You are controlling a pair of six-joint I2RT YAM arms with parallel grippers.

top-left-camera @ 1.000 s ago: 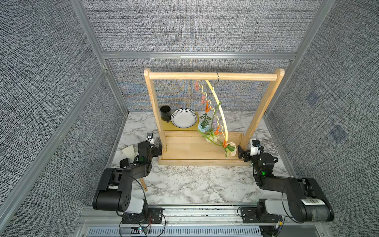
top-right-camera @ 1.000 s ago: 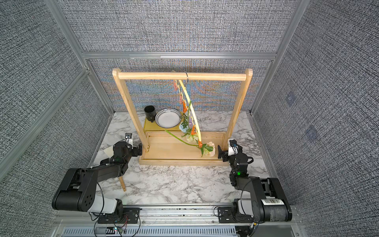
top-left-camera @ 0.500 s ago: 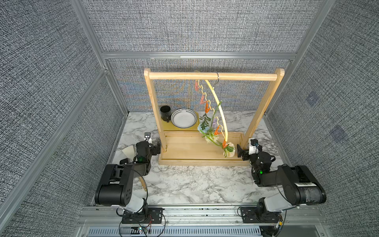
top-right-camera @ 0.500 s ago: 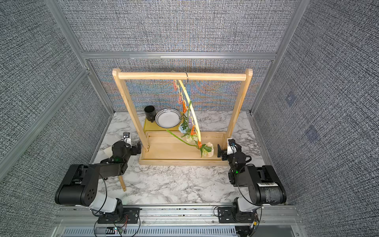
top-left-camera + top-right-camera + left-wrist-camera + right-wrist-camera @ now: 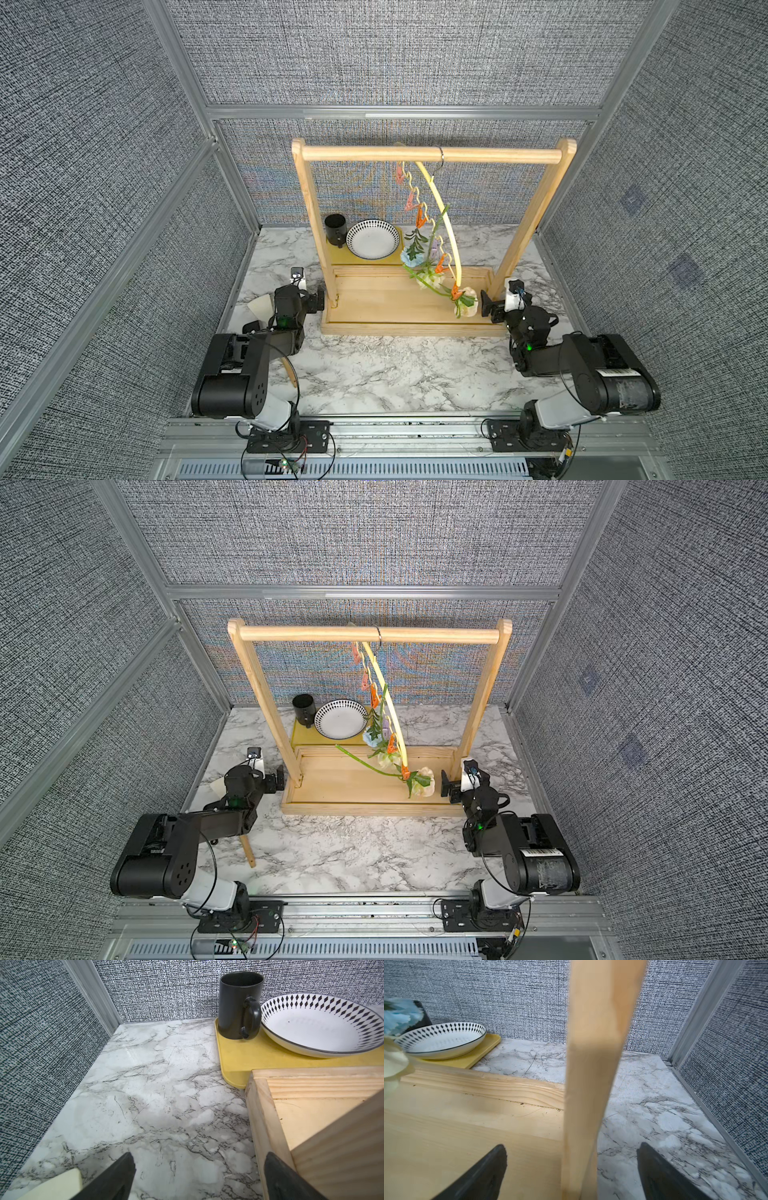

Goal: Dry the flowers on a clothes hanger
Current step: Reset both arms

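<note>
Both arms have folded a little tighter over their bases since a second ago, while their tips have hardly shifted and the flowers hang as before. You'll find the only writing on a white barcode label (image 5: pixel 619 372) on the right arm's black motor housing, too small to read. Your left gripper (image 5: pixel 199 1154) stands wide open with nothing in it, low over the white marble counter (image 5: pixel 145 1084), just beside the left end of the big wooden rack (image 5: pixel 374 154). Your right gripper (image 5: pixel 571 1146) is spread just as wide and straddles the rack's right upright without closing on it. Behind the rack a flat yellow tray (image 5: pixel 234 1059) carries a tall black mug (image 5: pixel 239 1005), its inside too dark to see into, and a white bowl with a black diamond rim (image 5: pixel 311 1022), its inside bare. The pale yellow curved clothes hanger (image 5: pixel 451 240) hangs by its metal hook from the rack's top rail. The flowers (image 5: pixel 415 248), green-stemmed with cream heads and one light blue bloom, hang from its small orange clips (image 5: pixel 420 217), the lowest cream head low over the rack's base board.
</note>
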